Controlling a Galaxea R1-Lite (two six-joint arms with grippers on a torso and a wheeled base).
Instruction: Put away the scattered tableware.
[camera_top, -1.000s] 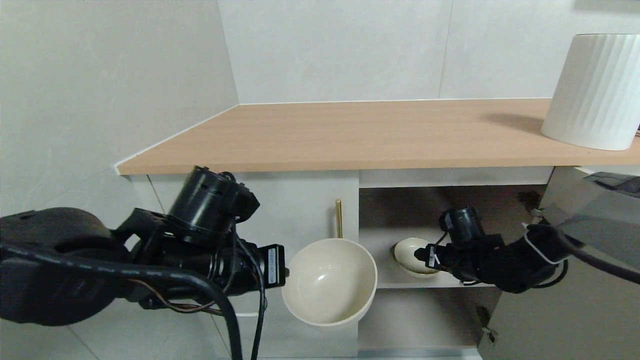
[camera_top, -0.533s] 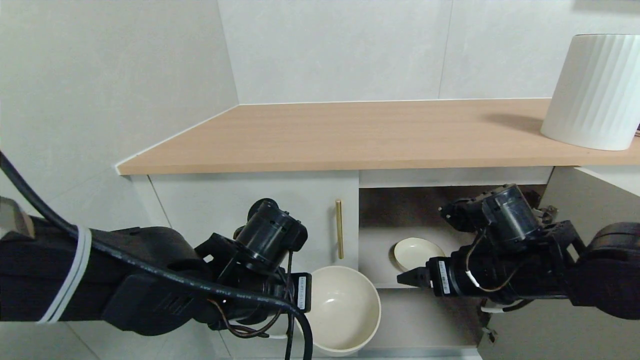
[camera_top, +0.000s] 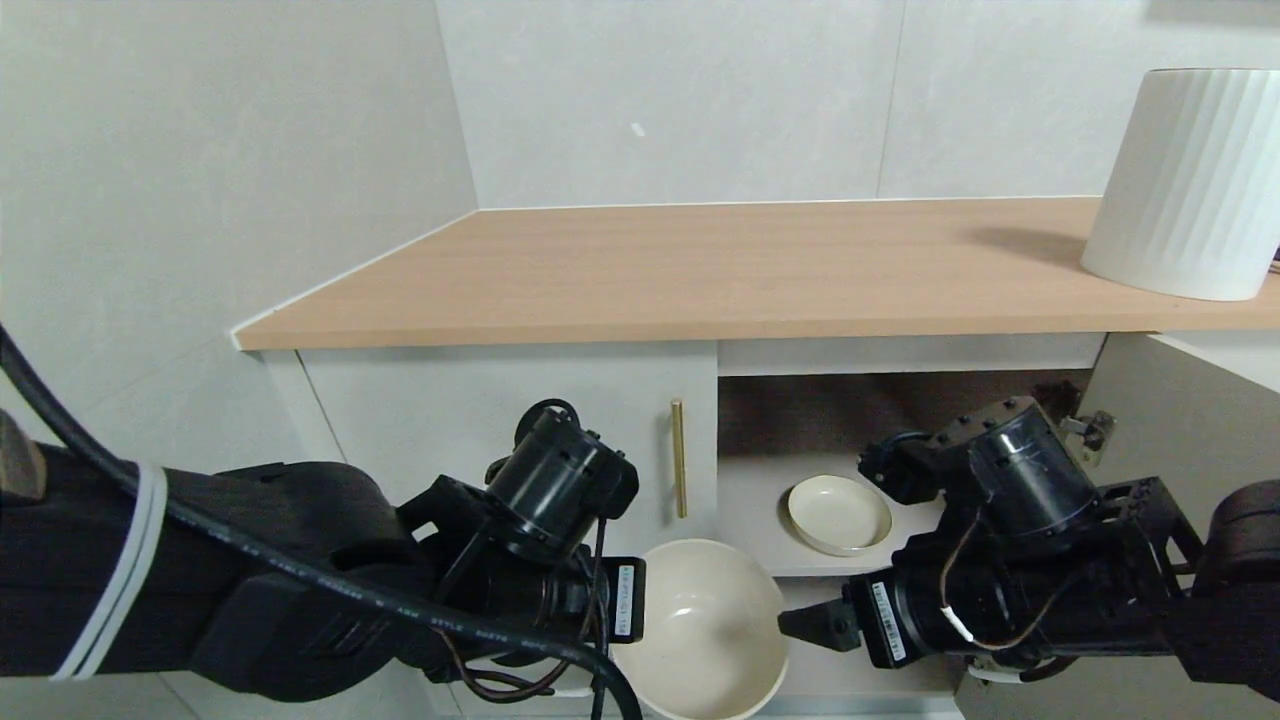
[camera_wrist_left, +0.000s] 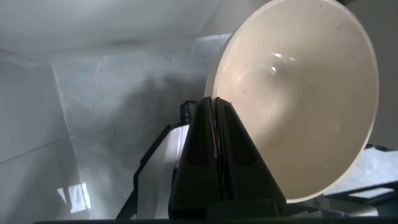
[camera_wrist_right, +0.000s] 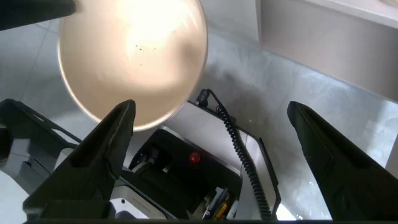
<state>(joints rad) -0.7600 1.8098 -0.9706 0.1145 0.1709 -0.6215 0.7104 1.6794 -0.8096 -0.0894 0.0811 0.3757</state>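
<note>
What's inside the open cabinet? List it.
One cream plate lies on the cabinet shelf. The right gripper and the bowl cover the space below it; the shelf's right end is hidden.

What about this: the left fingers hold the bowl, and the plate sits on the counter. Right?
No. The left fingers hold the bowl, but the plate sits on the shelf under the counter. The head view shows it.

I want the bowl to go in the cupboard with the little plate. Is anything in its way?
Yes. The right gripper and its arm sit close beside the bowl, in front of the open cupboard, low across its opening. On the shelf, the small plate takes the middle; the left part is bare.
</note>
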